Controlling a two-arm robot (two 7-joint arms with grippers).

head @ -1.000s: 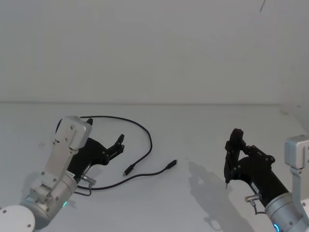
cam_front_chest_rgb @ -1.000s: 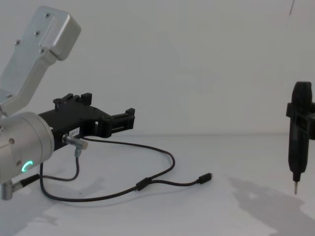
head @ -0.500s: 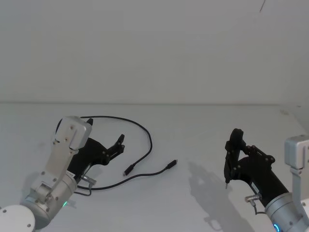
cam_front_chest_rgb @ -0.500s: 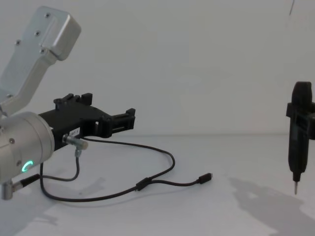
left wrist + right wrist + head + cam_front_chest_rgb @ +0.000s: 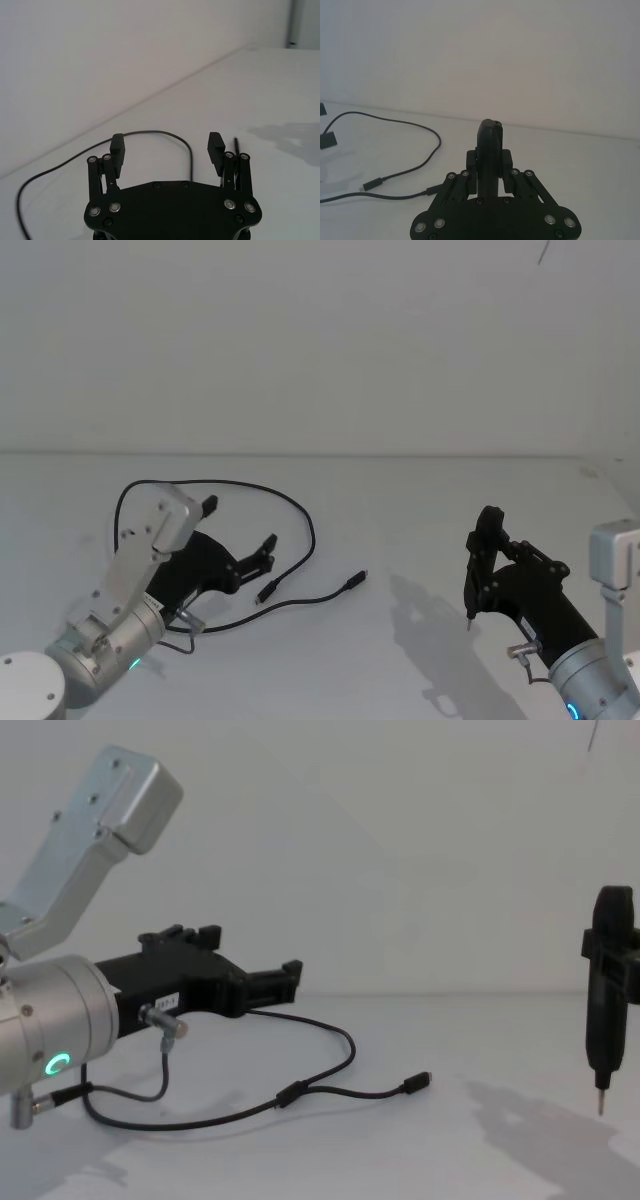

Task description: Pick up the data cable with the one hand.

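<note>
The left gripper (image 5: pixel 238 524) reaches forward, low over the white table (image 5: pixel 420 500) and tipped down a little. Its two fingers (image 5: pixel 117 145) are spread wide, with nothing between them. The data cable (image 5: pixel 311 532) lies flat on the table. Its loop curves just past the fingertips, and its plugs lie just to their right. Since a second ago the gripper has slid to the right and dipped lower; the cable has stayed put. The right gripper (image 5: pixel 478 570) hangs well off to the right.
</note>
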